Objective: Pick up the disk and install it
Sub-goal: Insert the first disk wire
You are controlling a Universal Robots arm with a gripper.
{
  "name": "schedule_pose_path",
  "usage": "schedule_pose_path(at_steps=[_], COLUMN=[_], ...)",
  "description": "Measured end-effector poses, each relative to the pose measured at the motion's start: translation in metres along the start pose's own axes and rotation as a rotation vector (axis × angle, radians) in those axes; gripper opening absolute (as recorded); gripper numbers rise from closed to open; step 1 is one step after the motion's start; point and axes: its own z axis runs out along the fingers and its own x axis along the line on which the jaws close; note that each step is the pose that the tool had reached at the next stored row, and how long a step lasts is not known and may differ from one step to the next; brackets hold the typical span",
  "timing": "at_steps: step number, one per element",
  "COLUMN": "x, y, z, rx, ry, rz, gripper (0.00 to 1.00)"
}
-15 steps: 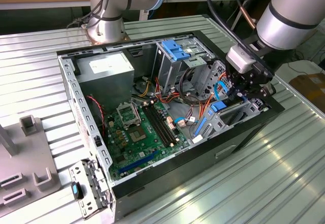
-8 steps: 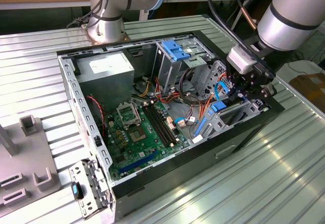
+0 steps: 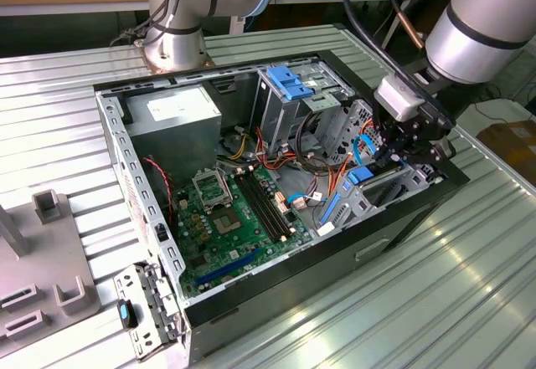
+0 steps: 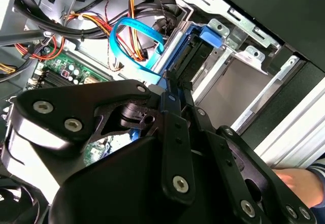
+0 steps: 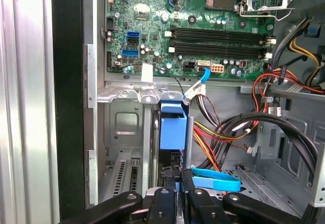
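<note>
Looks down on an open black desktop computer case (image 3: pixel 335 262), laid open side up on a ribbed grey metal table (image 3: pixel 469 302). Finds the black two-fingered gripper (image 3: pixel 400 153) low over the case's drive-bay corner, toward the exterior view's right, on the end of a silver robot arm (image 3: pixel 481 34).

Grips the disk (image 3: pixel 368 183), a flat dark rectangular hard drive framed by bright blue plastic carrier rails. Shows, in both wrist views, slim black fingertips (image 5: pixel 167 176) drawn in tight on either side of the drive's thin upper edge, touching it. Holds it upright on its edge, partly down inside the silver sheet-metal drive cage (image 5: pixel 124 127), just beside the case's black front wall and near the edge of the green motherboard (image 3: pixel 226 218).

Passes close by a thin light-blue ribbon cable (image 5: pixel 216 180), just beside the fingers, with a bundle of red, yellow and black wires (image 5: pixel 223 132) behind it. Leaves the grey boxy power supply (image 3: pixel 172 110) well apart, at the case's far corner.

Catches, in the second wrist view, a person's hand (image 4: pixel 293 179) outside the case wall, near the black gripper body.
</note>
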Motion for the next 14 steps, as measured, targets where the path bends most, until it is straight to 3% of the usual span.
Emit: schedule_pose_path(at_steps=[14], x=[-0.0016], y=[-0.0016], z=[0.0006], rx=[0.0], ry=[-0.0016], rz=[0.0], gripper=[0.16])
